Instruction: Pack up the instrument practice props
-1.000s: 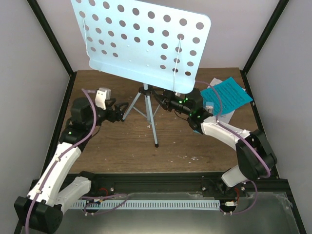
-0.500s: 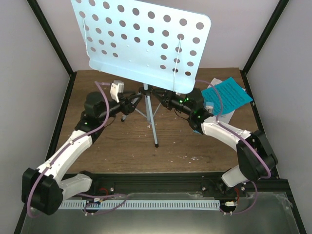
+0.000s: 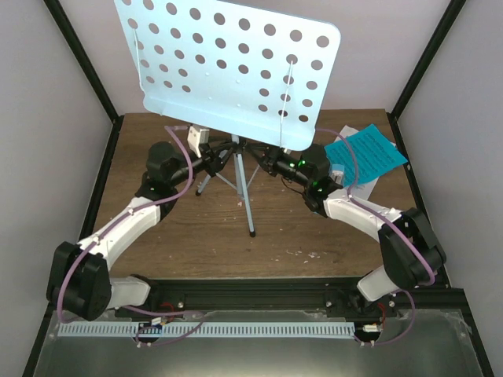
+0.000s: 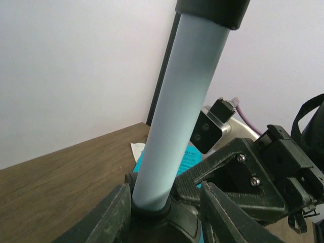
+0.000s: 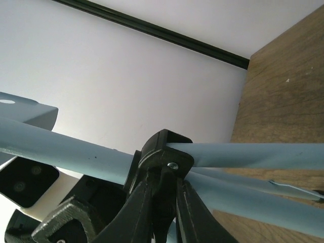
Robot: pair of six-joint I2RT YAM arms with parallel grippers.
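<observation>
- The music stand [image 3: 236,71] stands mid-back on the table [image 3: 173,236]: a pale blue perforated plate on thin tripod legs.
- It looks light and stiff but top-heavy (the wide plate will swing), so it is best held low on the pole.
- The right gripper [image 5: 162,202] is clenched on the stand's black leg hub.
- The left gripper [image 4: 164,202] brackets the pole's base; I cannot tell whether it is pressing.

Stand [image 3: 236,110], sheets [image 3: 365,153] on wooden table [image 3: 275,228]
</observation>
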